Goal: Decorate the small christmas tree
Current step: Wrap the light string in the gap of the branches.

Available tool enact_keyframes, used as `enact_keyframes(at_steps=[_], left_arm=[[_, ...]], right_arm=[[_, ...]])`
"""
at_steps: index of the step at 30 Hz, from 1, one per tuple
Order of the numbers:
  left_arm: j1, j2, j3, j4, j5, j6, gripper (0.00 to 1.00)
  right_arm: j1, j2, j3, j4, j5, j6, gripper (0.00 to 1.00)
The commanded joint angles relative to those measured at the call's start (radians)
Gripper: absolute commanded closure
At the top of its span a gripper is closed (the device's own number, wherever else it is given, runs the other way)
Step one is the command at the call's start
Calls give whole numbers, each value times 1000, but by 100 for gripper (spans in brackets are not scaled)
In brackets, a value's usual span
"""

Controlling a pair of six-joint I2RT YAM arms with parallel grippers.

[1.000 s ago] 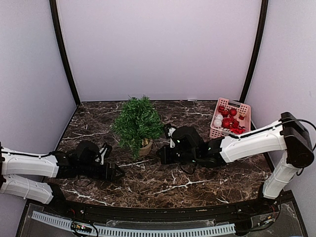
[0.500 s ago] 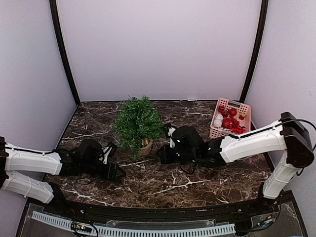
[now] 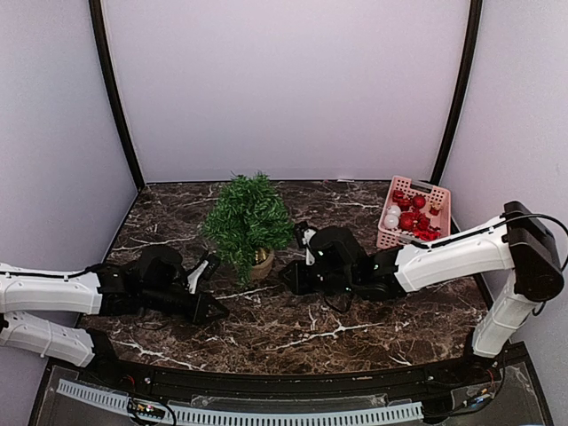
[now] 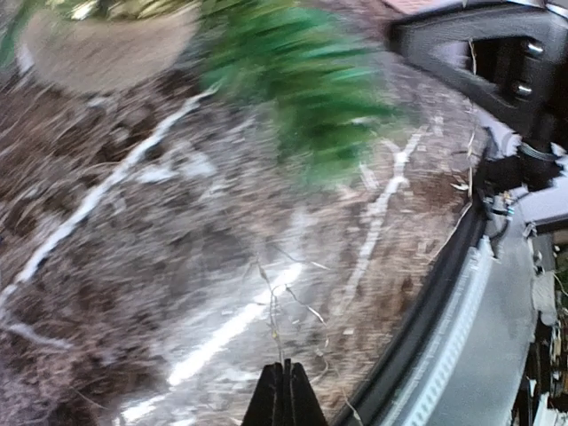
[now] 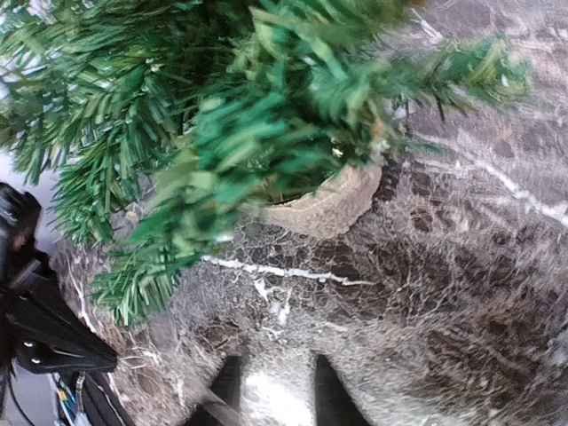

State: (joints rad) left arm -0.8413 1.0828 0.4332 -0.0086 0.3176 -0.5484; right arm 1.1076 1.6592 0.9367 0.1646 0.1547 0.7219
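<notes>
Green bushy tree [image 3: 247, 222], round tan base [image 3: 262, 264].

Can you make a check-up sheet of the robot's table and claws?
Surface: dark marble table with white veins.
Job's things: small christmas tree upright, looks undecorated.
Also for the job: pink basket of red and white ornaments, back right.
Claws: left claw shut, empty; right claw slightly open, empty, facing the tree.
Cables: black cable loops at the right arm's shoulder.
Surroundings: plain pale walls, black corner posts.
</notes>
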Motion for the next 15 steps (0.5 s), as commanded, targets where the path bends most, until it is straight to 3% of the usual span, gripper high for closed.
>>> enact_keyframes(at_steps=[1,3,6,10,15], left_arm=[[-62,-37,95,-45,53,10,100],[-93,-34,135,-44,59,-1,100],[-135,-16,194,-4,64,-24,100],[-186,52,273,53,52,-30,100],[-234,170,355,148,-18,-64,100]], right_arm=[[-21,-95,-21,4,16,-13,55],[-24,-145,-51,-14,25,-13,39],[-28,-237,-106,-44,40,-6,27],[-32,-384,-193,-64,55,17,18],[-31,-574,-313,10,23,64,14]])
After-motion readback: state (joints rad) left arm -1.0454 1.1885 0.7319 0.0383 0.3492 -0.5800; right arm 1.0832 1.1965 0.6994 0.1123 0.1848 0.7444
